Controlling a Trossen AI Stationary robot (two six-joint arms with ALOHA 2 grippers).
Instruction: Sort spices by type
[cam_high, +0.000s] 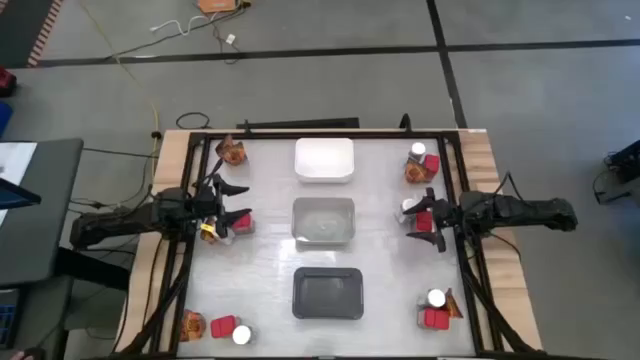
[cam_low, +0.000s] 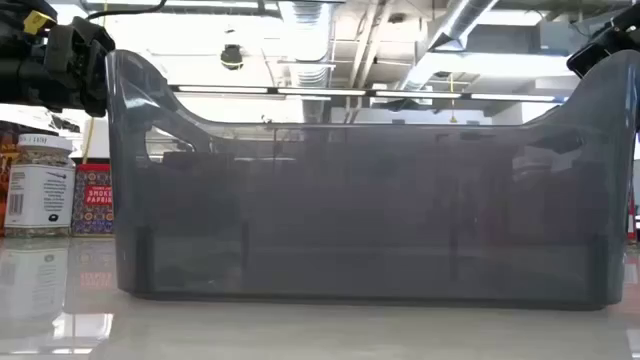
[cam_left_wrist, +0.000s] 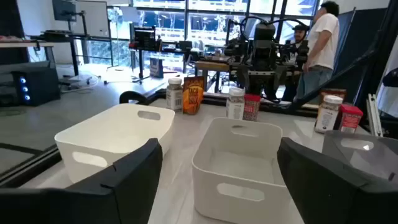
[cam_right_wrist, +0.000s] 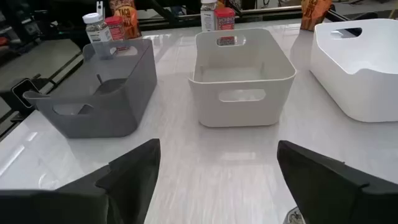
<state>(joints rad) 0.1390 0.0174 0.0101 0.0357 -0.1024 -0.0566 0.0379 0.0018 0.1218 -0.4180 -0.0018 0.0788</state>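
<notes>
Spices (cam_high: 424, 165) sit in clumps at the bench (cam_high: 260, 270) edges, trays empty. Both hands, left (cam_high: 232, 203) and right (cam_high: 424, 213), hover open, holding nothing. I'd grab one item per pick, kinds kept apart.

A dark grey translucent tray (cam_low: 360, 200) fills most of the low view, standing upright on the glossy table (cam_low: 300, 330), its rim dipping between two raised ends. To one side of it stand a jar with a white lid (cam_low: 37, 185) and, just beside that, a red boxy container (cam_low: 92, 198). Dark arm parts show at both upper corners; their fingers are not visible here.
</notes>
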